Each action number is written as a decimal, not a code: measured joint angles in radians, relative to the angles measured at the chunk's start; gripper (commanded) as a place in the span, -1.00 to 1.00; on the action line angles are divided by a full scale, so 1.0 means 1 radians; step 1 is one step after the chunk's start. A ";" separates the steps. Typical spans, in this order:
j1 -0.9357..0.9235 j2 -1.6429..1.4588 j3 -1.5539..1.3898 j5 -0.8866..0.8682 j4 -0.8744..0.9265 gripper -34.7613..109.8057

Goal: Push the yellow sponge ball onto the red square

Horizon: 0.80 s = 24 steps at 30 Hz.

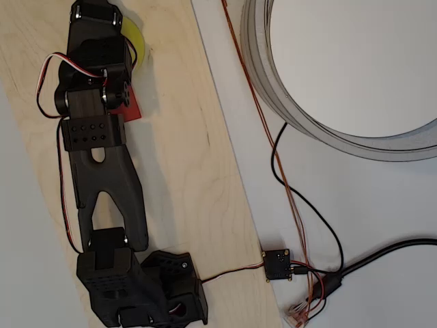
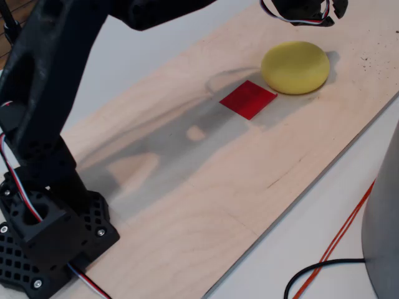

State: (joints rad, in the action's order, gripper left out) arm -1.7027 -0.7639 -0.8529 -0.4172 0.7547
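The yellow sponge ball (image 2: 295,67) rests on the wooden board (image 2: 187,187), just past the far right corner of the red square (image 2: 248,99), close to it or just touching. In the overhead view the black arm covers most of the yellow sponge ball (image 1: 136,37) and part of the red square (image 1: 131,107). My gripper (image 1: 95,12) reaches past the ball and is cut off by the top edge. In the fixed view my gripper (image 2: 304,9) hangs just above and behind the ball, and its jaws are out of frame.
The arm's base (image 2: 43,243) stands at the board's near end. A large round white tub (image 1: 341,75) sits on the white table right of the board. Black and orange cables (image 1: 293,198) and a small connector box (image 1: 277,265) lie beside the board's edge.
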 measured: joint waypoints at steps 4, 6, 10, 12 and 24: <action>0.000 -0.026 -0.104 0.025 -0.117 -0.52; 0.000 -0.038 -0.156 0.028 -0.166 -0.52; -0.003 -0.060 -0.245 0.044 -0.253 -0.52; -0.005 -0.077 -0.290 0.046 -0.279 -0.52; -0.008 -0.178 -0.537 0.037 -0.411 -0.52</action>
State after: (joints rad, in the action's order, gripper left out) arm -1.7104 -0.9419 -1.3898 -0.3804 0.3436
